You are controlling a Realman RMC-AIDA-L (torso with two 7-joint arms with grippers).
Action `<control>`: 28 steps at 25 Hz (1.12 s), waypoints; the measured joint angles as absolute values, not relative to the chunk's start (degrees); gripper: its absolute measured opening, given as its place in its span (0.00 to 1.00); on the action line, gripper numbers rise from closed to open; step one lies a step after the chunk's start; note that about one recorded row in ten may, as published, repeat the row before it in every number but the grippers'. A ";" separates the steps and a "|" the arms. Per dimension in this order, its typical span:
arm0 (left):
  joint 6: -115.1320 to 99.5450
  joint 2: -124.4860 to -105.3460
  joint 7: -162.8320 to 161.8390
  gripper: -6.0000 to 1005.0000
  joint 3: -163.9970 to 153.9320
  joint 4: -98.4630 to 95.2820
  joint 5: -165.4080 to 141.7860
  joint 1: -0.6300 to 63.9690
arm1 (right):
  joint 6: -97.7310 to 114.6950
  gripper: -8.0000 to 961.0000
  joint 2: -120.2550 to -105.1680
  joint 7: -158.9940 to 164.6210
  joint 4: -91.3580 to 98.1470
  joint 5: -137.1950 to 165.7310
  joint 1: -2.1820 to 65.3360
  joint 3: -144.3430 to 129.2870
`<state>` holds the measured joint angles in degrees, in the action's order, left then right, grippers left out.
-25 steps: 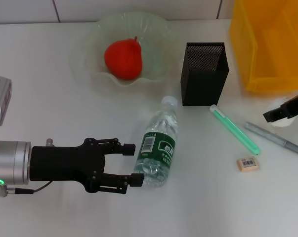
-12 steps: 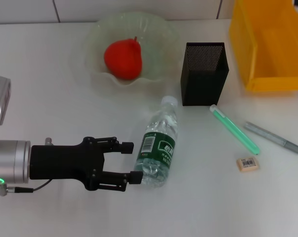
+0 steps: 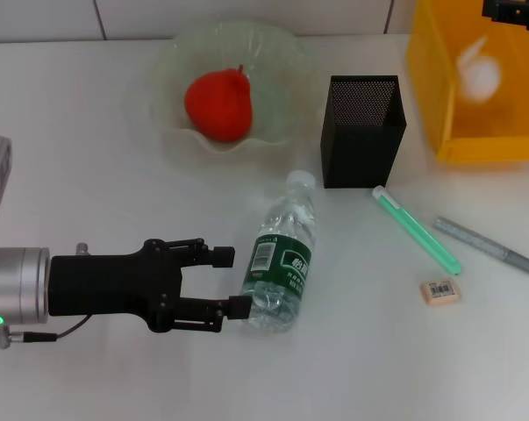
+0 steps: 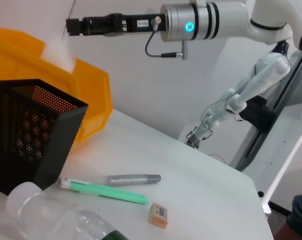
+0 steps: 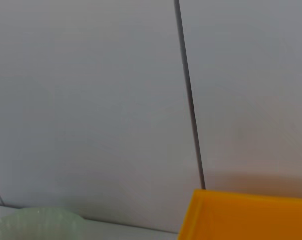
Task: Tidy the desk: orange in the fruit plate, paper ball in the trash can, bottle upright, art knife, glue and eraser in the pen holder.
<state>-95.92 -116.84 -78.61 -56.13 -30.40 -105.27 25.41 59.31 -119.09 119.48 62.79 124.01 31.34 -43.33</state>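
Note:
The bottle [image 3: 282,259] lies on its side on the desk [image 3: 89,193], cap toward the pen holder [image 3: 362,132]. My left gripper [image 3: 232,282] is open, its fingers at the bottle's lower left side. The orange [image 3: 218,103] rests in the fruit plate [image 3: 172,132]. A blurred paper ball [image 3: 479,77] is inside the trash can [image 3: 483,149], apart from my right gripper [image 3: 512,9], which is open above the bin. The glue [image 3: 418,230], art knife [image 3: 485,245] and eraser [image 3: 440,291] lie on the desk, right of the bottle.
The pen holder stands between the plate and the yellow bin, close behind the bottle's cap. Bare tabletop spreads along the front edge and to the left. A tiled wall [image 5: 115,100] rises behind the desk.
My right gripper rose from the desk near the art knife to above the yellow bin and let the paper ball go. My left gripper edged slightly away from the bottle.

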 joint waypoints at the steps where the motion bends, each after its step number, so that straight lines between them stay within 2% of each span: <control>1: -96.02 -116.79 -78.87 0.84 -55.81 -30.41 -105.24 25.38 | 59.53 0.65 -119.08 119.45 62.83 123.97 31.24 -43.33; 5: -97.07 -116.56 -80.96 0.84 -54.60 -30.89 -105.21 25.27 | 63.67 0.77 -119.03 119.23 64.55 123.56 30.27 -43.11; 9: -98.10 -116.05 -86.87 0.84 -52.91 -33.14 -105.42 25.36 | 75.21 0.77 -118.71 114.76 67.33 117.74 26.95 -42.65; 10: -98.07 -115.87 -88.89 0.84 -52.79 -34.08 -105.51 25.43 | 79.11 0.77 -118.37 112.63 67.39 114.84 25.76 -42.40; 11: -97.69 -115.52 -94.60 0.84 -52.84 -36.96 -106.00 25.59 | 87.60 0.77 -117.35 107.07 66.42 108.93 22.75 -41.36; 12: -97.69 -115.52 -94.60 0.84 -52.84 -36.96 -106.00 25.59 | 87.60 0.77 -117.35 107.07 66.42 108.93 22.75 -41.36; 15: -97.27 -115.43 -104.87 0.84 -52.82 -44.02 -108.54 26.08 | 97.51 0.77 -116.04 98.20 61.05 104.91 19.49 -38.68; 16: -97.15 -115.96 -110.65 0.84 -53.21 -49.84 -110.44 26.30 | 101.84 0.77 -115.14 91.53 55.18 104.82 17.52 -36.74; 19: -96.24 -116.96 -116.71 0.84 -53.56 -55.73 -113.84 27.07 | 103.89 0.77 -114.36 85.91 50.31 104.89 16.09 -36.11; 21: -94.51 -118.10 -124.47 0.84 -53.82 -61.06 -119.59 29.48 | 105.25 0.77 -113.49 78.68 44.56 104.89 13.93 -35.85; 22: -94.51 -118.10 -124.47 0.84 -53.82 -61.06 -119.59 29.48 | 105.25 0.77 -113.49 78.68 44.56 104.89 13.93 -35.85; 23: -92.11 -118.48 -132.39 0.84 -55.32 -61.83 -124.41 33.51 | 105.27 0.77 -113.42 77.00 43.35 104.89 13.29 -35.76; 28: -85.02 -118.54 -139.98 0.84 -62.42 -58.34 -128.03 39.58 | 104.20 0.77 -113.67 73.51 40.68 105.22 11.71 -34.97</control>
<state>-85.02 -118.54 -139.98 -62.42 -58.34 -128.03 39.58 104.20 -113.67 73.51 40.68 105.22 11.71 -34.97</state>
